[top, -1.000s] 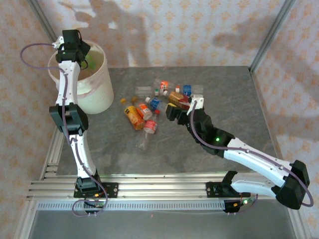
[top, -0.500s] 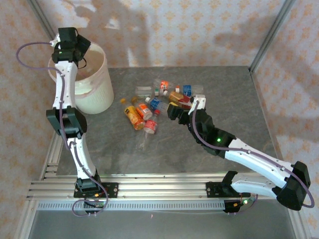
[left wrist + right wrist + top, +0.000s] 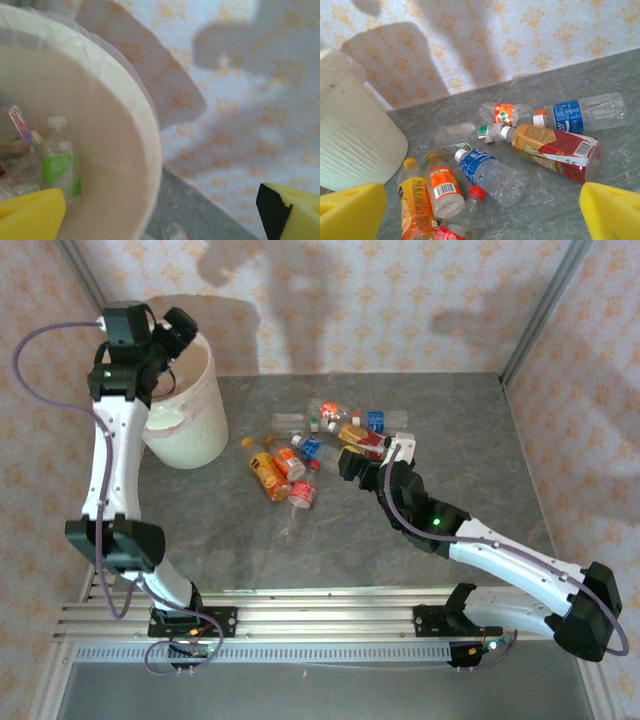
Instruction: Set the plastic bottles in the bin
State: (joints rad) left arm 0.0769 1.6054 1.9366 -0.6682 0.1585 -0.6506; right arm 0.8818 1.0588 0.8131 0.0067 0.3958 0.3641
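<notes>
The white bin stands at the table's back left. My left gripper hangs open over its far rim with nothing between the fingers. In the left wrist view the bin's rim curves past, and inside lie a green-labelled bottle and a red-and-white-labelled one. Several plastic bottles lie in a loose heap mid-table. My right gripper is open just right of the heap and holds nothing. Straight ahead of it lies a blue-labelled bottle, with a red-and-gold one to the right.
Other bottles lie around: an orange-labelled pale one, a yellow one, a red-capped one, a clear green-capped one. The bin's wall stands left of them. Patterned walls close the back and sides.
The left arm's elbow has swung down toward the near left, and its wrist has tilted over the bin's far rim. The right arm has barely moved.
</notes>
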